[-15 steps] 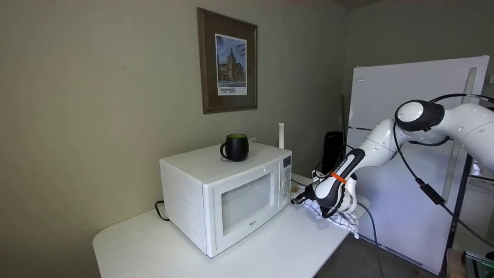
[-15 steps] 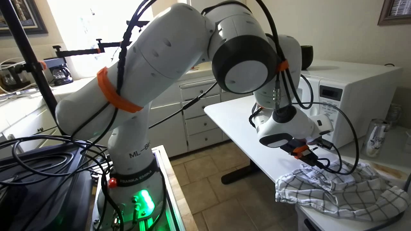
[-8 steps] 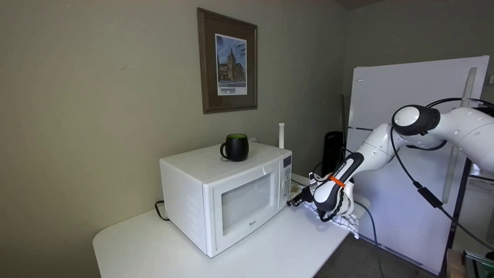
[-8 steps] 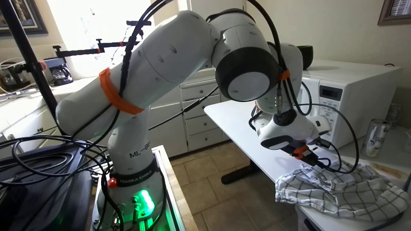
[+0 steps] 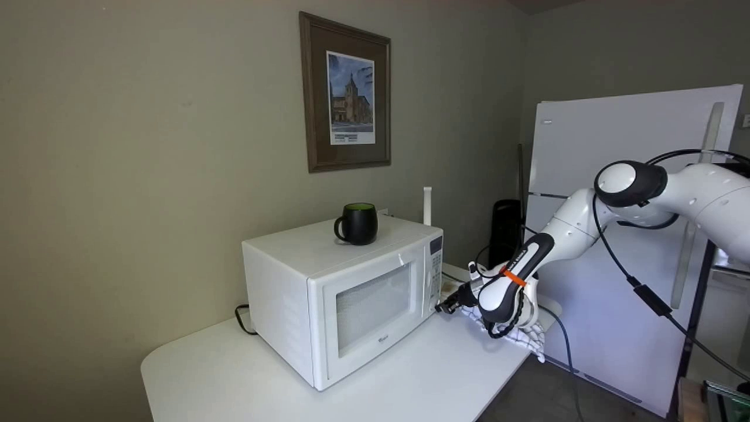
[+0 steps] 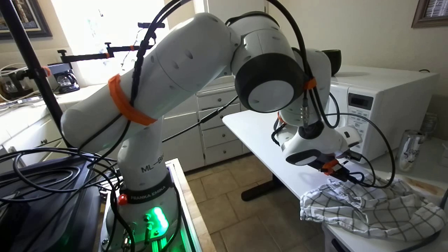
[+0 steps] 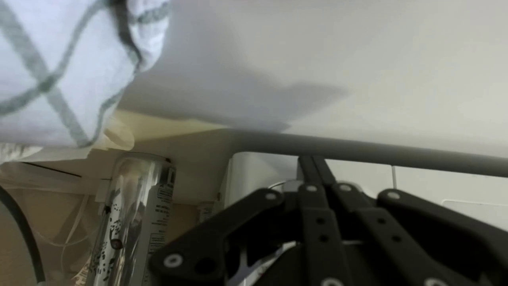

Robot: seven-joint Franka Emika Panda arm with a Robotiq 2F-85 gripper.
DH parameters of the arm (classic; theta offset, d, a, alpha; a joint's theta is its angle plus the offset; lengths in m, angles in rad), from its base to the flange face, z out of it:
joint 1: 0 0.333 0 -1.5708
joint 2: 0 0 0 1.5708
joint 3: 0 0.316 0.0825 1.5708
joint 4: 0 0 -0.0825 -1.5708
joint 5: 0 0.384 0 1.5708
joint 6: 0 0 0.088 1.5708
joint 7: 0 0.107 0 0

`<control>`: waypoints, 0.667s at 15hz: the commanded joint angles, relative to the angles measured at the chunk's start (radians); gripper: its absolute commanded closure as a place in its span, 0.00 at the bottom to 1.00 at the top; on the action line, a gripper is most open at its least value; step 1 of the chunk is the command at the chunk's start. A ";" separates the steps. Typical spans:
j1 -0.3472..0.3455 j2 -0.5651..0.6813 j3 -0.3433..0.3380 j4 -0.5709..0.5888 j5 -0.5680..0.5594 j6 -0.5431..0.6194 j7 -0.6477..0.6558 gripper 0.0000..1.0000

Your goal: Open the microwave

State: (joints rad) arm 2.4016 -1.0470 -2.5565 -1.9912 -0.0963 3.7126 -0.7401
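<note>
In an exterior view, the microwave (image 5: 331, 287) sits on the white table (image 5: 410, 381), its grey-windowed door (image 5: 373, 308) closed flush and its control strip (image 5: 435, 269) at the end nearest the arm (image 5: 565, 231). A black mug (image 5: 360, 225) with a green inside stands upright on top, and a framed picture (image 5: 350, 99) hangs on the wall (image 5: 176, 146). The gripper (image 5: 444, 309) is low over the table, just beside the foot of the control strip. A white refrigerator (image 5: 609, 319) stands behind the arm. In an exterior view, the arm rises from its base (image 6: 138, 210), lit by a green light (image 6: 160, 217), and bends down over the table, hiding part of the microwave's front; the strip's dark display (image 6: 360, 101) shows. The gripper, marked by an orange band (image 6: 329, 167), hangs near a rumpled checked cloth (image 6: 371, 213), and a silver can (image 6: 409, 150) stands near the microwave's side. In the wrist view, the two fingers (image 7: 322, 238) lie side by side, brought together at the tips, over the microwave's lower front; whether they touch it I cannot tell. Cloth and can show at the left of that view.
</note>
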 commanded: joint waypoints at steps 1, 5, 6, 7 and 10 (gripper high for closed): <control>-0.006 -0.028 0.023 0.042 -0.069 0.065 -0.005 1.00; -0.028 -0.041 0.050 0.084 -0.100 0.066 0.003 1.00; -0.024 -0.040 0.047 0.090 -0.100 0.066 -0.003 1.00; -0.027 -0.040 0.051 0.090 -0.104 0.068 -0.002 1.00; -0.033 -0.014 0.061 0.078 -0.098 0.067 0.003 1.00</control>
State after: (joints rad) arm 2.3776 -1.0697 -2.5462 -1.9835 -0.1572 3.7297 -0.7456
